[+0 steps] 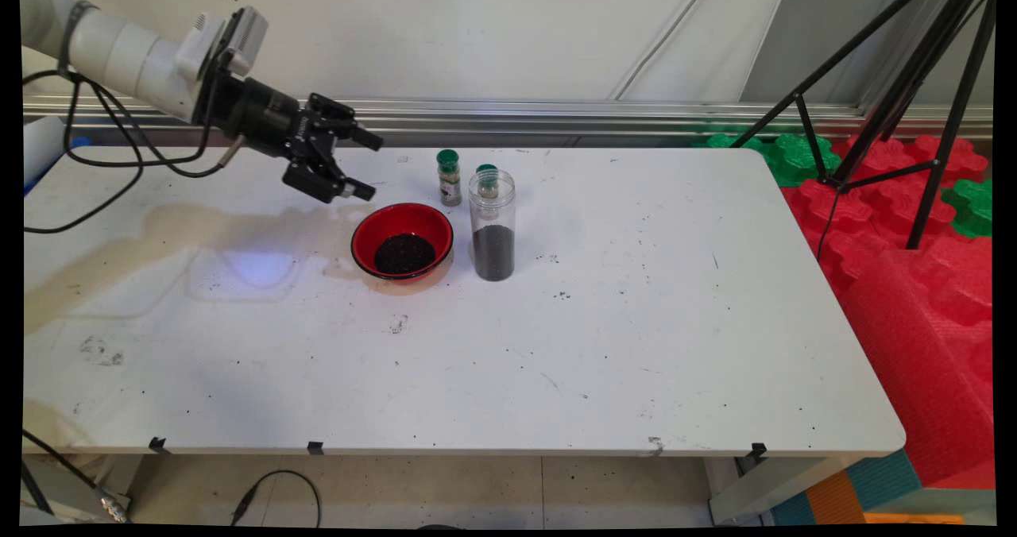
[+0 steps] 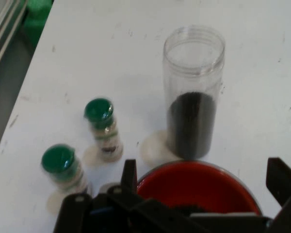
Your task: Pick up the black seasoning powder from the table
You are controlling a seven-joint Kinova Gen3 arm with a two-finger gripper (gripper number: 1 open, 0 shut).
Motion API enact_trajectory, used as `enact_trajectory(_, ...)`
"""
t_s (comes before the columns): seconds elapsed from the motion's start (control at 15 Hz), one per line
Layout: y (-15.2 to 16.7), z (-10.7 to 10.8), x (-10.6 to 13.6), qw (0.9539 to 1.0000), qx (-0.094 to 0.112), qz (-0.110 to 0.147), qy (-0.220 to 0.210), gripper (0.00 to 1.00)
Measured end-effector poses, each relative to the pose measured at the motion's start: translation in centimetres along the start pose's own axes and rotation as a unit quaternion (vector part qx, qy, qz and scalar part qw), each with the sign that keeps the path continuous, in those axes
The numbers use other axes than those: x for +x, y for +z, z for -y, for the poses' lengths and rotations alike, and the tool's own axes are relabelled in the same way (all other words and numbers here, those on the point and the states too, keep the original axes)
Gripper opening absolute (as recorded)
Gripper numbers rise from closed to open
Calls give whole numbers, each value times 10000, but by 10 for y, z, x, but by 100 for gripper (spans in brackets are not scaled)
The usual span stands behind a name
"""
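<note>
My gripper (image 1: 366, 165) hangs open and empty above the table, just up and left of a red bowl (image 1: 402, 210) that holds black grains. In the hand view the gripper (image 2: 203, 187) frames the red bowl (image 2: 194, 189) between its spread fingers. Right of the bowl stands a tall clear jar (image 1: 492, 223) without a lid, its lower part filled with dark grains; it also shows as the clear jar (image 2: 194, 87). Two small green-capped spice bottles stand behind: one bottle (image 1: 449, 178) (image 2: 103, 128) and the other bottle (image 1: 487, 179) (image 2: 63, 170), partly hidden behind the jar.
The white table (image 1: 556, 346) carries scattered dark specks. A black tripod (image 1: 898, 84) stands past its far right corner over red and green foam mats (image 1: 914, 227). Black cables (image 1: 103, 164) hang from the arm over the table's left end.
</note>
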Motion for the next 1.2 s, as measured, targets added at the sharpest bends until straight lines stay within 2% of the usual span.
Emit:
enact_trajectory(0.73, 57, 2, 2, 9967, -312, -710, 223, 100)
enact_trajectory(1.2, 96, 3, -5, 9940, -389, -967, 338, 100)
